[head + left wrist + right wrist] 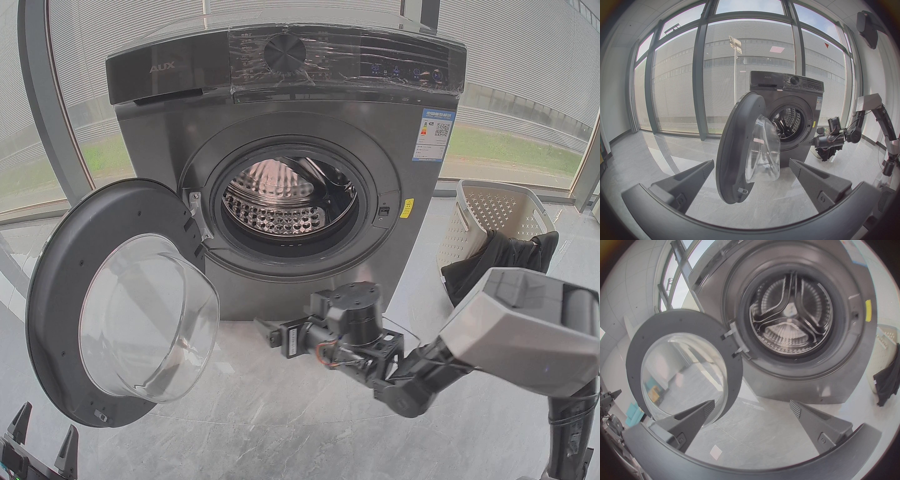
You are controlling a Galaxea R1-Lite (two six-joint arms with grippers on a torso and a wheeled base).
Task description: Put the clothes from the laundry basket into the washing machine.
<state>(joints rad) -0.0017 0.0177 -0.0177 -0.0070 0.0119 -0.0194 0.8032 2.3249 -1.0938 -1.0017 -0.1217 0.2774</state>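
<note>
The grey washing machine (281,187) stands with its round door (119,300) swung wide to the left and its steel drum (287,200) bare. A white laundry basket (494,212) sits on the floor at the machine's right, with black clothes (500,256) draped over its front rim. My right gripper (265,331) hangs low in front of the machine, below the drum opening, open and holding nothing (751,405). My left gripper (44,431) is at the lower left, in front of the door, also open and holding nothing (750,164). The black clothes (889,377) also show in the right wrist view.
The open door (740,150) juts out over the grey tiled floor (281,412) between my left gripper and the machine. Tall windows (531,94) run behind the machine. Bare floor lies in front of the machine and the basket.
</note>
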